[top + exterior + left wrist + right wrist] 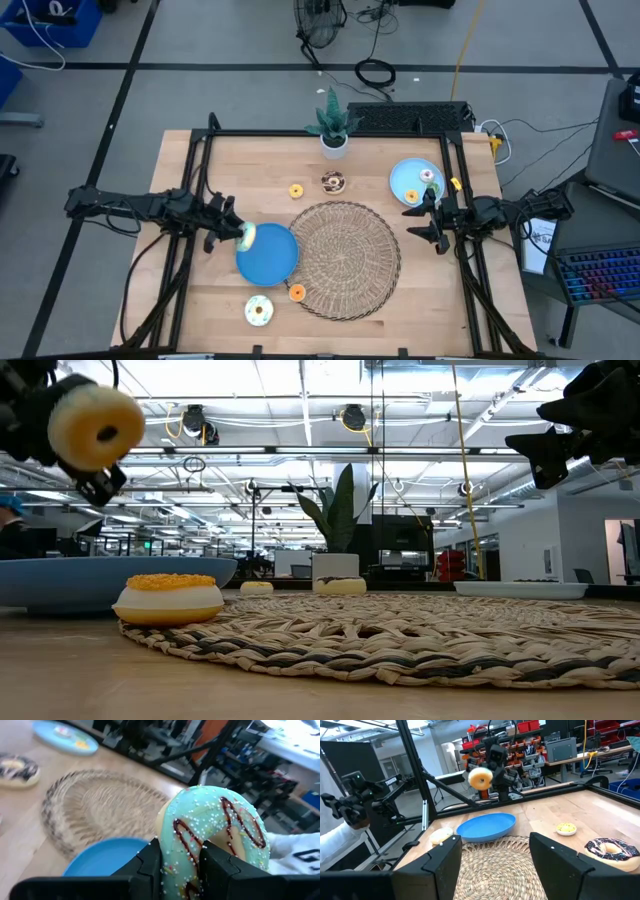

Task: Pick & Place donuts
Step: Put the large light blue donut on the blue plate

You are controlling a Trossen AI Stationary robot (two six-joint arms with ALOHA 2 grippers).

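My left gripper [238, 236] is shut on a mint-iced donut [210, 835] with brown drizzle, held in the air over the left rim of the blue plate [270, 258]. My right gripper [492, 870] waits open at the table's right side, next to a light blue plate [405, 180] that carries three donuts [427, 176]. A yellow donut [296, 190] and a brown donut [333, 181] lie flat on the wood beyond the wicker mat [345, 258]. An orange donut [297, 292] and a pale donut [259, 311] lie near the front. My left gripper pinches one side of the donut's ring [182, 852] between its two fingers [150, 865]; one finger is at the outer rim, the other by the hole. The fingers reach in about level from the table's left. The donut stands on edge, lifted clear of the plate.
A potted plant [333, 128] stands at the far edge, middle. A black frame [300, 134] runs round the table's far and side edges. The wicker mat fills the middle.
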